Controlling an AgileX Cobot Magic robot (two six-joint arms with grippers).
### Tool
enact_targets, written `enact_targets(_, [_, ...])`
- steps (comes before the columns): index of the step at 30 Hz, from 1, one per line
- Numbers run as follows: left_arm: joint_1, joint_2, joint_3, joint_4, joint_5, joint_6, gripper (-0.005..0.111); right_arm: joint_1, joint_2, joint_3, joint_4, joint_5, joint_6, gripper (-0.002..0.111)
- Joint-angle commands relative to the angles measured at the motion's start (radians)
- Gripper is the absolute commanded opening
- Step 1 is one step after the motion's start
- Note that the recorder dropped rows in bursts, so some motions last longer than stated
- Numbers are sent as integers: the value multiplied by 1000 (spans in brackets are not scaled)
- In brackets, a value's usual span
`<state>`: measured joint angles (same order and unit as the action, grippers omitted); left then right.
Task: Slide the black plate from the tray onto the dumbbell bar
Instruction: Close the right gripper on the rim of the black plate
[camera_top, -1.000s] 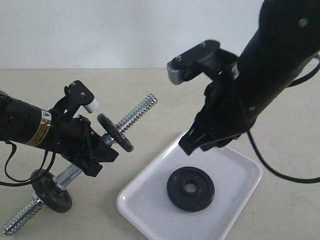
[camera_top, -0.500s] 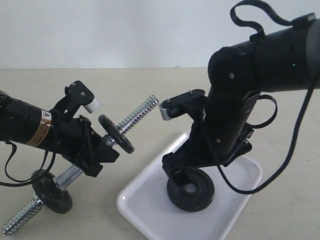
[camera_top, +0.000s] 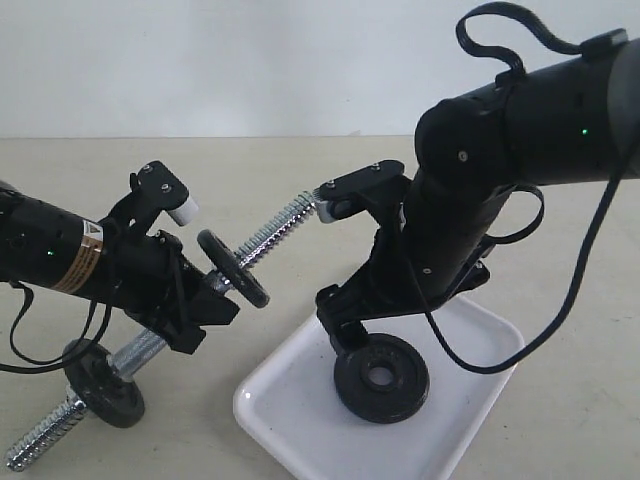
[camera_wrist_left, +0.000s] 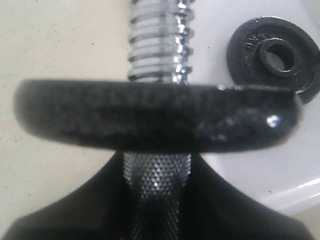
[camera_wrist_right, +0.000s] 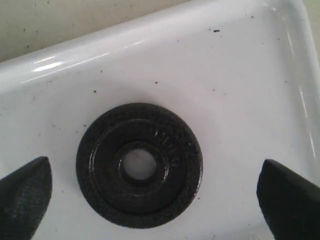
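The black plate (camera_top: 381, 377) lies flat in the white tray (camera_top: 470, 425). My right gripper (camera_top: 350, 330) hangs just above it, open. In the right wrist view the plate (camera_wrist_right: 100, 170) sits between the spread fingers (camera_wrist_right: 25, 195) of that gripper (camera_wrist_right: 154, 167), with neither touching it. My left gripper (camera_top: 195, 300) is shut on the knurled middle of the dumbbell bar (camera_top: 270, 232), holding it tilted with one threaded end toward the tray. Two other black discs (camera_top: 232, 268) (camera_top: 103, 385) sit on the bar. In the left wrist view the gripper (camera_wrist_left: 157, 200), bar (camera_wrist_left: 157, 40) and plate (camera_wrist_left: 272, 55) all show.
The bar's lower threaded end (camera_top: 35, 440) rests near the beige table (camera_top: 250, 165). A black cable (camera_top: 590, 250) loops from the right arm over the tray's far side. The near disc (camera_wrist_left: 150, 120) fills much of the left wrist view, with the tray (camera_wrist_left: 250, 165) behind it.
The right arm has come down from above the tray's far side to just over the black plate, fingers spread. The left arm and bar have not moved.
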<state>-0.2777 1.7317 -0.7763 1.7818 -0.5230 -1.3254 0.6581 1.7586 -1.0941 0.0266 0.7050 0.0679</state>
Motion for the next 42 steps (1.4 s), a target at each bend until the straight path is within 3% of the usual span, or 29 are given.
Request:
enact_targets(1, [-2,-50,-27,-37,-53,18,4,3,29,4,-27,-32,16,101])
enact_targets(25, [-2,-50,-27,-37,-53,18,4,39,197,4,-27,-23,90,101])
enact_targets(42, [-2,-50,-27,-37,-48,18,4,39,197,4,95,13,54,101])
